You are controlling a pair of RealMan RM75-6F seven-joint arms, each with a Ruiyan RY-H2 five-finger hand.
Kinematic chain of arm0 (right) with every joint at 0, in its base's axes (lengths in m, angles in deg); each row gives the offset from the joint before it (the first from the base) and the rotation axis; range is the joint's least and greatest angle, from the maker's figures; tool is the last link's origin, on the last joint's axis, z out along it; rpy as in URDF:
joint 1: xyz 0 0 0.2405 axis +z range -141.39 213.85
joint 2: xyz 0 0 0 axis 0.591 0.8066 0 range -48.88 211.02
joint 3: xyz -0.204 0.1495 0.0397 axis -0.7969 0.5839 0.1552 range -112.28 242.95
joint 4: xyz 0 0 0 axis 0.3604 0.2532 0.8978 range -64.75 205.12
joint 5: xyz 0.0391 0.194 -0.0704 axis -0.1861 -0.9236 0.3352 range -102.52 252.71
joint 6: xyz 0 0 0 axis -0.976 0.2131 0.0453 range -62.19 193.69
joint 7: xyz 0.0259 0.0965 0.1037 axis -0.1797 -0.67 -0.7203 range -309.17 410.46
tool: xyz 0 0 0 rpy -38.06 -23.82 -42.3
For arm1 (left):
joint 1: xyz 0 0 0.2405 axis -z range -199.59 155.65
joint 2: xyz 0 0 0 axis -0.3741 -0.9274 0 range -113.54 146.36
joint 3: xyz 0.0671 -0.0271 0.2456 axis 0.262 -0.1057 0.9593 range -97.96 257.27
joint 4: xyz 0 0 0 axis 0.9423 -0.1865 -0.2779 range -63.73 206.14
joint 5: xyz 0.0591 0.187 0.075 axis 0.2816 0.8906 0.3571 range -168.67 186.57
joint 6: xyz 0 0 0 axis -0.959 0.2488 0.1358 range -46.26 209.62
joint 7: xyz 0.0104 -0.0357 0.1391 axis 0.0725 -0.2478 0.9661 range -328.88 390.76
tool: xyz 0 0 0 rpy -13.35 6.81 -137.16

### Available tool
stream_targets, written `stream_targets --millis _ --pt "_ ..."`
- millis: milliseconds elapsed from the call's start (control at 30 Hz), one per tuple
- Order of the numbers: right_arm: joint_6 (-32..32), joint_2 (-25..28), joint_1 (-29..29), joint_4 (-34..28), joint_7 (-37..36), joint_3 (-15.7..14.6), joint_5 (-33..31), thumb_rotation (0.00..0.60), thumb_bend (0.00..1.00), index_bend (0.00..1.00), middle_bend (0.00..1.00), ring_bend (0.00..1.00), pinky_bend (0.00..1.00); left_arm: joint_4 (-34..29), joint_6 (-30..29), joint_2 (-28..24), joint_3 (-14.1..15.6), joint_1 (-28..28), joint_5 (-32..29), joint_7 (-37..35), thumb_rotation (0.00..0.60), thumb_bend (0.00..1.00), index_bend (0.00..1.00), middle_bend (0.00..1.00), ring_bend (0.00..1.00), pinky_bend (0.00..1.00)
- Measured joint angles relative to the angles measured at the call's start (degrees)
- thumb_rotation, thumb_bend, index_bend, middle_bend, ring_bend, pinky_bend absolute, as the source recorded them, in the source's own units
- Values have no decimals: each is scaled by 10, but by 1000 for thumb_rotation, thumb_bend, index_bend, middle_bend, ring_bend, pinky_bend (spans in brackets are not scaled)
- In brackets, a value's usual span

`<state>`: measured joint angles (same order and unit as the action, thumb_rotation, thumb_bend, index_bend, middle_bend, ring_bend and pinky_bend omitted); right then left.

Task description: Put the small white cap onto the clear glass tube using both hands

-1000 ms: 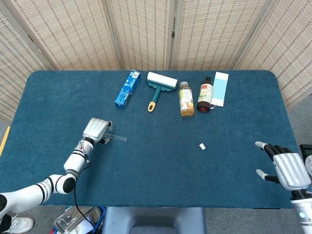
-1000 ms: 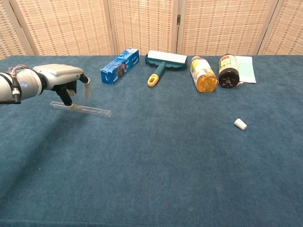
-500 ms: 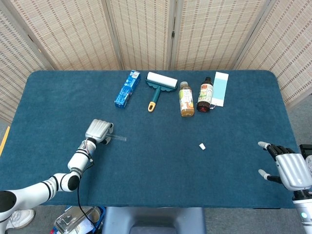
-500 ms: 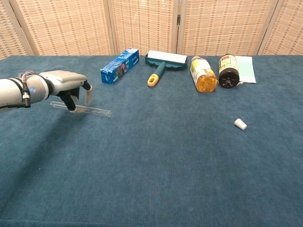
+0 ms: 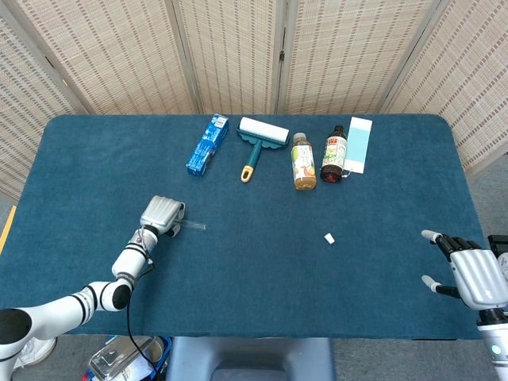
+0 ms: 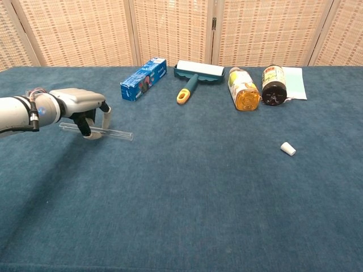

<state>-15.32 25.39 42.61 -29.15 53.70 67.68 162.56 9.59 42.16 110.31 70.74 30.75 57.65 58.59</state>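
The clear glass tube point(image 6: 108, 133) lies flat on the blue table cloth at the left; in the head view only the tube's point(image 5: 193, 226) right end shows past the hand. My left hand point(image 6: 85, 107) hovers low over the tube's left part, its fingers point(image 6: 105, 116) hanging down on either side; no firm grip shows, and the tube rests on the cloth. The left hand point(image 5: 161, 215) hides that part from above. The small white cap point(image 6: 288, 149) lies alone at the right, also seen as the cap point(image 5: 329, 237) from the head. My right hand point(image 5: 468, 274) is open near the table's right front edge, far from the cap.
Along the back lie a blue box point(image 5: 207, 144), a lint roller point(image 5: 259, 139), a juice bottle point(image 5: 303, 161), a dark bottle point(image 5: 334, 154) and a pale blue card point(image 5: 358, 144). Woven screens stand behind the table point(image 5: 254, 278).
My left hand has sunk lower over the tube and shifted slightly right. The tube and cap have not moved. The right hand drifted a little toward the right edge.
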Motion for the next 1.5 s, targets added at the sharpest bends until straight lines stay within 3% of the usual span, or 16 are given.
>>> stream_targets --millis 433,600,700,800,900,1067,1267,1500 --pt "-2 0 2 0 5 3 -1 600 158 237 371 366 428 -8 -30 -3 -1 -15 28 -41 600 346 621 1000 1000 1000" --pt "11 1 15 -7 21 9 -2 600 369 237 472 508 503 -36 -51 -27 -6 -30 51 -71 600 347 623 1000 1000 1000" --pt "30 1 30 -11 31 14 -3 600 546 237 621 658 668 -60 -65 -46 -8 -39 63 -84 600 348 623 1000 1000 1000" --pt "59 -1 52 -14 41 19 -4 600 672 237 776 827 851 -86 -78 -65 -9 -48 73 -93 600 348 622 1000 1000 1000" --pt "98 -5 77 -16 48 24 -10 600 793 237 901 960 972 -119 -95 -87 -9 -59 86 -101 600 348 622 1000 1000 1000" --pt "181 -21 126 -10 56 34 -37 600 991 248 998 1000 1000 -162 -115 -114 -7 -72 103 -105 600 348 621 1000 1000 1000" --pt "294 -67 196 34 68 46 -107 600 1000 260 1000 1000 1000 -206 -133 -143 -5 -84 115 -104 600 348 619 1000 1000 1000" --pt "381 -140 266 113 92 52 -178 600 1000 268 1000 1000 1000 -227 -139 -159 -4 -91 114 -98 600 349 617 1000 1000 1000"
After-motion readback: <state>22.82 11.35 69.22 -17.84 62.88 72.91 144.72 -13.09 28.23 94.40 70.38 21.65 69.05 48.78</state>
